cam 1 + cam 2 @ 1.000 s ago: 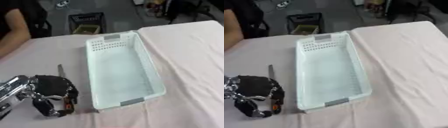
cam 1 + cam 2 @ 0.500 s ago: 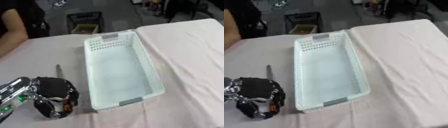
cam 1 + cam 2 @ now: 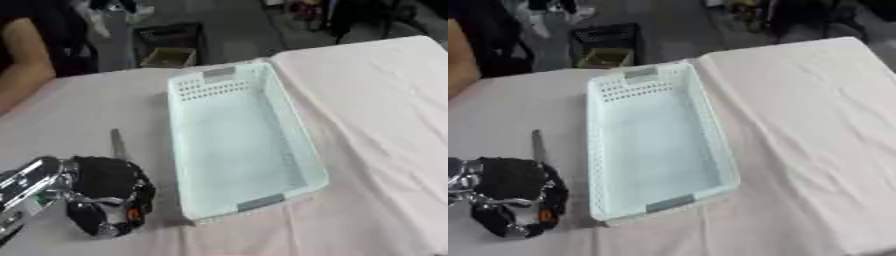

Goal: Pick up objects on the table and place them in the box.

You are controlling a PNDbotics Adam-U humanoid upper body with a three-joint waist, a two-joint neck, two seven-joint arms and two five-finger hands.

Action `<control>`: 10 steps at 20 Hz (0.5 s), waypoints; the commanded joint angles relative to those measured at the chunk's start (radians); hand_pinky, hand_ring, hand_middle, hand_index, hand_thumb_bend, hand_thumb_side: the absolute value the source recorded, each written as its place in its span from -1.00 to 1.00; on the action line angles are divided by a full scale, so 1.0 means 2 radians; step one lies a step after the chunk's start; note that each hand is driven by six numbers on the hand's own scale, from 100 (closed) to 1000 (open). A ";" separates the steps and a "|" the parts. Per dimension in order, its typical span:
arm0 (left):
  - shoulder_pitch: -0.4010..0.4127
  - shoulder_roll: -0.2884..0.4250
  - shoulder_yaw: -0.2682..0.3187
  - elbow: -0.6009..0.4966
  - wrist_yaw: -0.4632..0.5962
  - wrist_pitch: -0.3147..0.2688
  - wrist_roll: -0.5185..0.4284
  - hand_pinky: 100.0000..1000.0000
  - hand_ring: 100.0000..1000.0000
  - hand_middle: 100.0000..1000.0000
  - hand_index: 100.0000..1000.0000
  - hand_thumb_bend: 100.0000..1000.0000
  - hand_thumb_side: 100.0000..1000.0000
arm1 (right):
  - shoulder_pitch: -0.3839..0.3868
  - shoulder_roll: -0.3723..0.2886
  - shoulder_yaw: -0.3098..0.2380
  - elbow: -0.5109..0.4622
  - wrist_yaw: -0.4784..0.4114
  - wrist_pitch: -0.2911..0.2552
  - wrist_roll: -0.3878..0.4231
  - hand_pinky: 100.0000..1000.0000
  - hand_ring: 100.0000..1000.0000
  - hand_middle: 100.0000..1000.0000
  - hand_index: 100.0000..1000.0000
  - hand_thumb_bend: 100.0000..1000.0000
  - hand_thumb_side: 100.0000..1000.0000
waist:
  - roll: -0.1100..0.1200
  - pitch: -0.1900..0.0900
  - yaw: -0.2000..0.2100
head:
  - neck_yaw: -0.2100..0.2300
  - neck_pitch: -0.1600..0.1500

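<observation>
A pale blue box [image 3: 241, 145] is seen lying empty at the middle of the pink-covered table [image 3: 376, 100], so by the look of it nothing has yet been placed. To its left, a slim grey object [image 3: 115, 144] is left lying on the cloth, just beyond the left hand [image 3: 105, 197], which is lowered at the near left corner with its fingers curled; whether anything is held cannot be told. The right hand is not shown. Compared with a second ago, the hand is set slightly nearer and lower, while the box and grey object are unmoved.
</observation>
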 commanded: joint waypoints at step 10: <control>-0.012 0.020 0.015 0.007 -0.062 -0.051 -0.006 0.35 0.40 0.32 0.51 -0.43 -0.41 | -0.012 -0.020 -0.001 -0.007 -0.002 -0.001 0.001 -0.54 -0.30 -0.18 0.29 -1.00 0.32 | 0.004 -0.003 -0.004 | -0.005 0.001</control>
